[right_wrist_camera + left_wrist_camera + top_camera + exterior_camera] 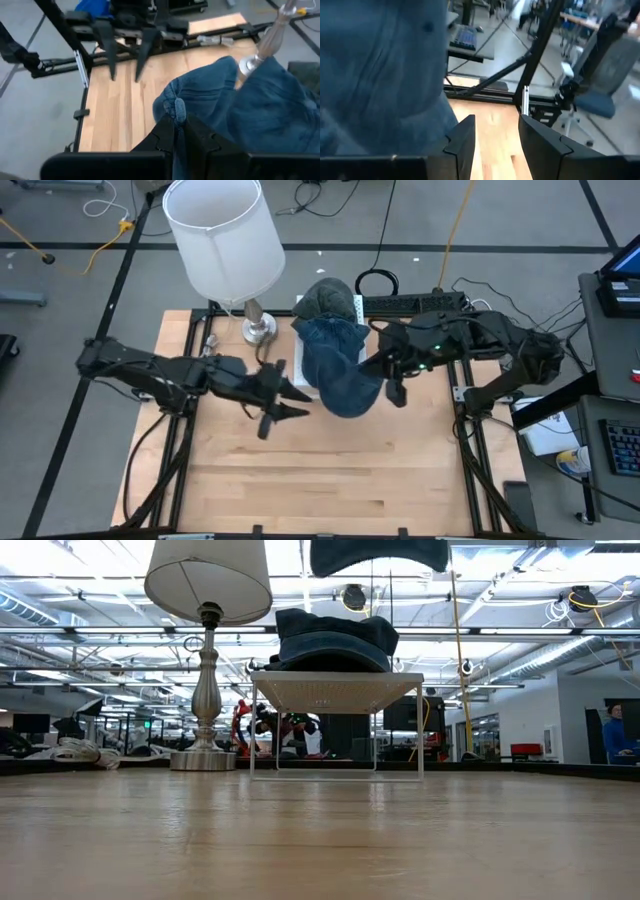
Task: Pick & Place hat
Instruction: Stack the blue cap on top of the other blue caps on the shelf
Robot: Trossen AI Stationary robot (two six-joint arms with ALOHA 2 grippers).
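Observation:
A blue denim hat (338, 372) is held up in the air by my right gripper (384, 366), which reaches in from the table's right and is shut on it. In the low view the hat (380, 554) shows at the top, above the other hats (335, 640) stacked on a white wire rack (336, 690). My left gripper (287, 402) is open and hovers just left of the hat, on its near side. In the left wrist view the hat (375, 75) fills the space beside the open fingers (495, 145). My right gripper (176, 131) pinches the hat between its two fingers at a folded, seamed edge (175, 106). The fingers slant down from the table's right. The hat is lifted clear, and its denim spreads and hangs slack away from the fingers.
A table lamp with a white shade (225, 235) stands on its metal base (258, 330) at the far left, beside the rack (357, 308). Cables and a power strip (415, 303) lie behind the rack. Bare wood (320, 470) stretches toward the near edge.

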